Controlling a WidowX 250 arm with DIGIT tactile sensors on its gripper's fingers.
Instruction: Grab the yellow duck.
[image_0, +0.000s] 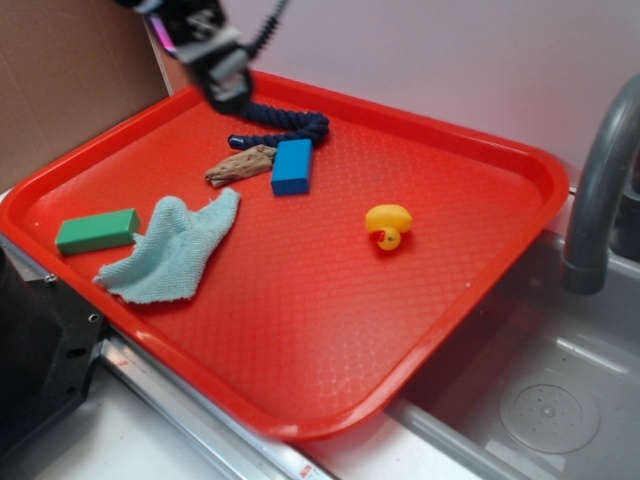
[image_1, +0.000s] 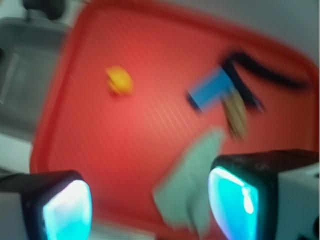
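- Now the yellow duck (image_0: 388, 224) sits alone right of centre on the red tray (image_0: 300, 390), beak toward the lower edge of the frame.
- Pincer (image_1: 150, 200) wide apart and empty in the blurred wrist view, duck (image_1: 119, 81) at upper left.
- Blue block (image_0: 292, 166) upper centre, touching a piece of driftwood (image_0: 240, 165) and a dark coiled rope (image_0: 285, 125).
- Teal cloth (image_0: 175, 245) and green block (image_0: 97, 231) at left.

Ext. view: bright, even light, sharp; soft short shadows under the duck (image_0: 388, 224) & cloth (image_0: 172, 248); mild sheen on the tray (image_0: 300, 330). Wrist view: heavy motion blur throughout, edges smeared; finger pads (image_1: 67, 210) glow cyan, out of focus.
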